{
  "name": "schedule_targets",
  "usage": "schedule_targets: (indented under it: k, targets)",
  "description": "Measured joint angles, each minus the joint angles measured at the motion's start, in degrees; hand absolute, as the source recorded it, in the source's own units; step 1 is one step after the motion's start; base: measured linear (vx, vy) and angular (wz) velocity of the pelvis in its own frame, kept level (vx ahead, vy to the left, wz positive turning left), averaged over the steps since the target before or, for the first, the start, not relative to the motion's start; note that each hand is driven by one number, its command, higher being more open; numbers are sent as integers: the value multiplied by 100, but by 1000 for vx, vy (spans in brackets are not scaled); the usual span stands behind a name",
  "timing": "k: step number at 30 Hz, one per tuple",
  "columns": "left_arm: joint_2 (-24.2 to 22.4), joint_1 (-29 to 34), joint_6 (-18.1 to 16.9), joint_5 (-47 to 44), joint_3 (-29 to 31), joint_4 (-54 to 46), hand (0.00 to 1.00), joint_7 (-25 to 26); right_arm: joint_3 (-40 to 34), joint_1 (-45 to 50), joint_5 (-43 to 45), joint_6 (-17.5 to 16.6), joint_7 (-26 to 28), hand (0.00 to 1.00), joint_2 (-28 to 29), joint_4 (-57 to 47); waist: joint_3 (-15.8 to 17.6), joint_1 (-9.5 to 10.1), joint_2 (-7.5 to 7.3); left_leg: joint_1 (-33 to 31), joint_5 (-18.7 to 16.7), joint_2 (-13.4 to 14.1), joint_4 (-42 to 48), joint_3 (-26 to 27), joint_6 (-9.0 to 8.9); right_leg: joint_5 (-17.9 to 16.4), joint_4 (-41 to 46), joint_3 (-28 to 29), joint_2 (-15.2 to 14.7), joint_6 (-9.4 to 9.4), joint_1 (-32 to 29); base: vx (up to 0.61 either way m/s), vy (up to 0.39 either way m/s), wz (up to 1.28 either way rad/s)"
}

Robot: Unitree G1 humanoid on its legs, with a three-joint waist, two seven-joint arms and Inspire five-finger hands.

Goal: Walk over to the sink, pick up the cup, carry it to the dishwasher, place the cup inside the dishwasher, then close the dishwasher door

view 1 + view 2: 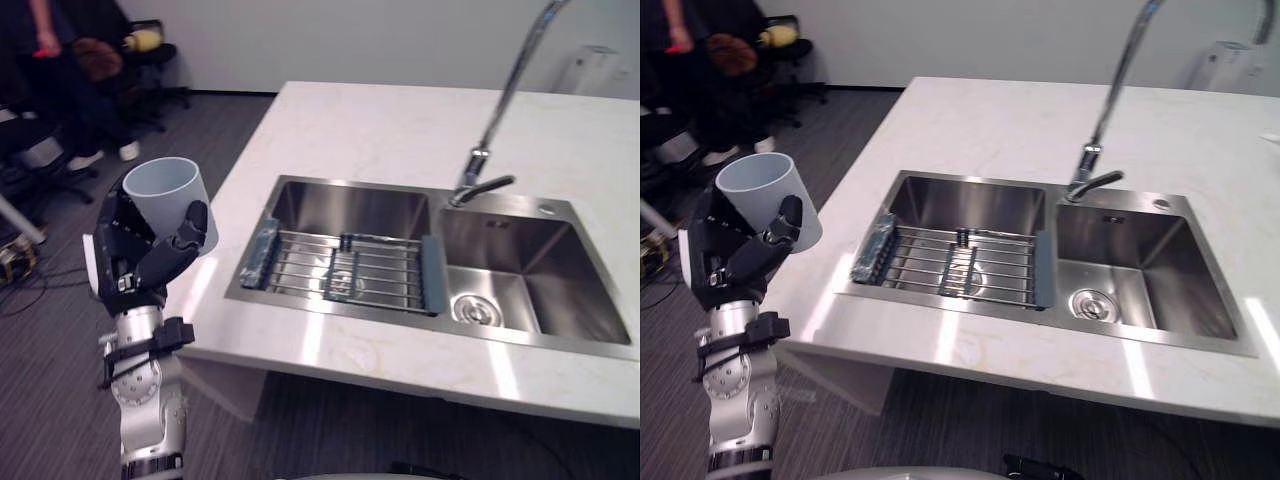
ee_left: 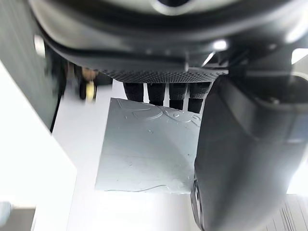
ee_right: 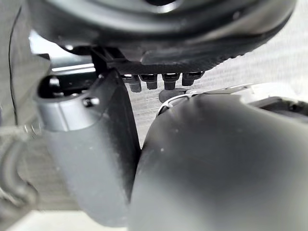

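Note:
A pale grey-blue cup (image 1: 165, 185) is held upright off the counter's left edge, over the floor, with my left hand (image 1: 140, 255) shut on it from below and behind. In the left wrist view the cup's wall (image 2: 144, 149) lies between the fingers (image 2: 166, 91) and the thumb (image 2: 240, 159). The double steel sink (image 1: 340, 210) is set in the white counter (image 1: 380, 130) to the right of the cup. My right hand (image 3: 163, 29) hangs low above grey floor, fingers relaxed and holding nothing.
A wire drying rack (image 1: 340, 265) spans the sink's left basin; the right basin has a drain (image 1: 475, 310). A tall curved faucet (image 1: 490, 140) rises behind the sink. A person (image 1: 50, 60) and office chairs stand at the far left on dark floor.

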Motion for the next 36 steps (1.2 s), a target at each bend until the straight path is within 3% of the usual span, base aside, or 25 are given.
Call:
schedule_targets:
  k: [2, 5, 6, 7, 8, 9, 11, 12, 14, 15, 16, 18, 20, 21, 23, 24, 26, 27, 28, 30, 34, 36]
  targets:
    - [-122, 220, 22, 1, 0, -231, 0, 1, 30, 1, -114, 3, 55, 100, -16, 3, 8, 120, 6, -190, 97, -34, 39, -287, 5, -1, 1, -324, -3, -1, 35, -119, -32, 102]
    - [-379, 450, 20, 102, -63, -379, 0, -19, 94, -34, -246, -57, 216, 100, -117, 166, 85, 214, 77, -264, 768, -196, -477, -579, 66, -178, 123, -1295, -92, -25, 259, -167, -17, 169]
    - [-468, 484, -20, 235, -115, -380, 0, -15, 85, -69, -329, -119, 272, 100, -164, 240, 118, 278, 126, -219, 728, -43, -713, -233, 193, -246, 269, -1693, -117, -47, 337, -217, -9, 175]
    - [-477, 513, -63, 320, -153, -363, 0, -12, 91, -61, -330, -120, 287, 100, -146, 236, 150, 302, 81, -242, 389, 125, -667, 864, 744, -251, 288, -2136, -189, -28, 456, -194, -12, 185]
    - [-478, 509, -106, 318, -186, -352, 0, -10, 88, -75, -307, -123, 288, 100, -156, 274, 169, 266, -56, -242, 207, 161, -624, 1334, 1023, -301, 268, -2342, -291, -46, 510, -155, 42, 200]
    - [-505, 513, -261, 309, -285, -351, 0, 8, 85, -187, -249, -125, 252, 100, -242, 466, 217, 206, -161, -462, 26, 437, 6, 2230, 1308, -413, 398, -2772, -474, -78, 489, -108, 90, 158]
    - [-497, 548, -392, 279, -465, -345, 0, 13, 87, -252, -144, -44, 82, 100, -351, 528, 235, 228, -188, -568, 29, 907, 1302, 3204, 1451, -563, 817, -3245, -851, -96, 464, -76, 141, 142]
    - [-497, 557, -461, 196, -615, -347, 0, 95, 97, -231, -136, -32, 56, 100, -450, 431, 230, 198, -194, -423, -2, 1072, 1814, 3510, 1400, -562, 867, -3469, -1034, -92, 542, -38, 183, 117]
    - [-495, 566, -591, 192, -814, -377, 0, 210, 206, -222, -142, -21, 23, 100, -579, 379, 208, 89, -154, -98, -35, 1240, 1958, 3545, 1236, -546, 867, -3625, -1121, -102, 672, -45, 209, 100]
    - [-495, 569, -634, 193, -897, -384, 0, 246, 207, -223, -143, 6, 21, 100, -599, 373, 173, 71, -98, 63, 331, 1263, 1676, 3525, 1152, -518, 872, -3615, -1098, -59, 670, -60, 300, 118]
    - [-499, 564, -664, 236, -1015, -378, 0, 370, 207, -278, -157, 82, 11, 100, -626, 395, 115, -12, -5, 123, 493, 1118, 1200, 3413, 949, -383, 842, -3565, -1039, 85, 636, -73, 370, 111]
    - [-476, 665, -663, 328, -972, -371, 0, 669, 198, -432, -323, 125, 57, 100, -475, 437, 112, -38, -105, 85, 473, 878, 792, 3512, 911, -112, 664, -3755, -1042, 114, 656, -43, 289, 89]
    - [-489, 838, -657, 318, -948, -345, 0, 806, 203, -488, -387, 95, 62, 100, -354, 426, 120, -54, -98, 188, 471, 633, 266, 3729, 719, -13, 664, -4110, -1089, 205, 786, -10, 265, 80]
    - [-490, 949, -658, 321, -997, -348, 0, 830, 251, -471, -439, 93, 70, 100, -292, 423, 120, -32, -79, 374, 539, 392, -264, 3747, 513, 24, 700, -4301, -1128, 263, 920, -3, 260, 84]
    - [-483, 1058, -653, 322, -1029, -347, 0, 836, 438, -429, -589, 121, 15, 100, -173, 358, 129, 61, -95, 529, 683, 43, -762, 3529, 496, 97, 852, -4450, -1298, 285, 1083, 4, 264, 88]
    - [-461, 1047, -651, 319, -1168, -347, 0, 817, 460, -360, -573, 126, -132, 100, -120, 205, 130, 100, -89, 442, 670, -175, -847, 3177, 586, 149, 1122, -4276, -1482, 212, 1134, 51, 273, 162]
    - [-367, 851, -693, 320, -1747, -247, 0, 636, 387, -46, -254, 66, -328, 100, -213, -144, 98, -48, -29, 154, 685, -459, -890, 2257, 861, 225, 2111, -3159, -1865, -364, 966, 85, 199, 247]
    - [-248, 600, -882, 455, -2224, 1, 0, 474, 246, 29, -5, 43, -373, 100, -219, -289, 115, -178, 132, -43, 704, -506, -942, 1518, 929, -642, 2343, -1875, -1575, -217, 718, 33, 62, 312]
    - [-70, 311, -959, 691, -2607, 268, 0, 413, 196, 20, 165, 51, -382, 100, -181, -317, 209, -233, 90, -74, 780, -619, -1069, 860, 1051, -1246, 2266, -822, -1031, -163, 590, -4, 1, 300]
    - [173, 56, -1061, 960, -3015, 797, 0, 349, 249, 12, 419, 186, -508, 100, -73, -321, 252, -230, 78, -28, 903, -820, -1139, 112, 1081, -1606, 2046, 216, -478, -61, 409, 16, -72, 229]
    - [320, 184, -957, 1226, -3123, 1165, 0, 542, 739, -327, 670, 247, -632, 100, -150, -313, 253, -149, 74, 148, 832, -927, -1166, -313, 1038, -1627, 1706, 693, -191, 11, -293, 90, -18, 86]
    - [372, 181, -887, 1319, -3123, 1165, 0, 746, 1170, -621, 756, 284, -737, 100, -93, -340, 228, -102, 7, 155, 777, -978, -1171, -375, 968, -1088, 1290, 728, -219, -72, -604, 96, -21, 17]
